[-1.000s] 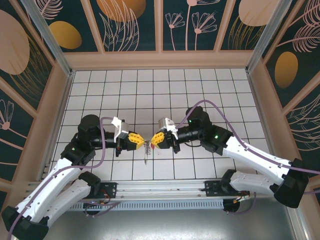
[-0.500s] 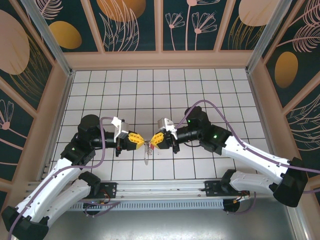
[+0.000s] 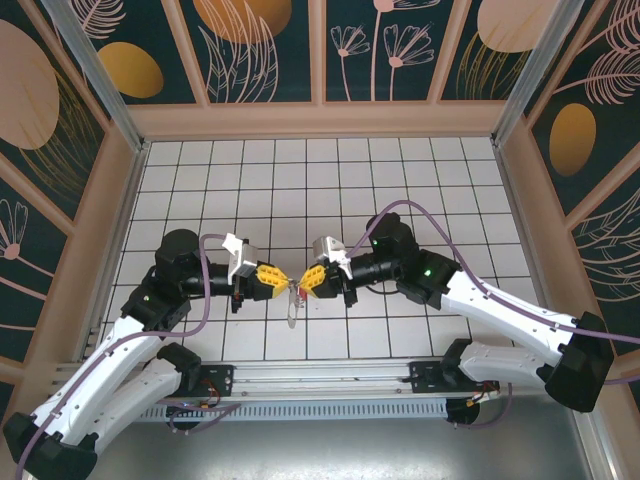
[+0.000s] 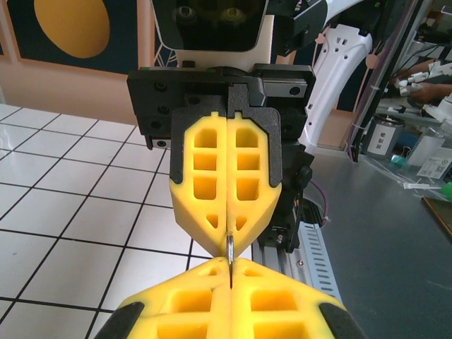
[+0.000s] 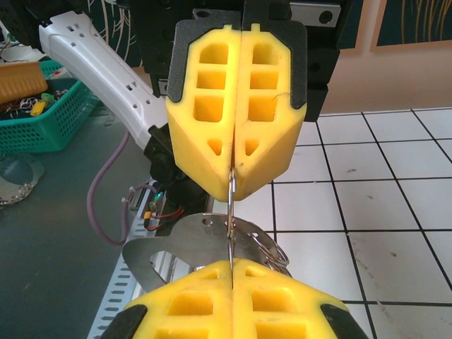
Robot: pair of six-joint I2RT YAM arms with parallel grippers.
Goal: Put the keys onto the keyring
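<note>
Right arm [image 3: 500,300] nudged slightly left over last second; left arm [image 3: 130,340] unmoved. Left gripper [image 3: 279,285] and right gripper [image 3: 306,283] kept tip to tip, middle of table [image 3: 300,180], toward near edge. Both jaws closed, keyring [image 5: 231,212] pinched edge-on between them. Keys [image 3: 290,312] hung just below keyring. Judged: fine alignment for threading, unfinished. No readable writing found.

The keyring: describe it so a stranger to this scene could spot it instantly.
On the white tiled table, find where two yellow tools meet tip to tip. The keyring is the thin pale wire loop pinched between the left tool and right tool, not the flat silvery key hanging below.
</note>
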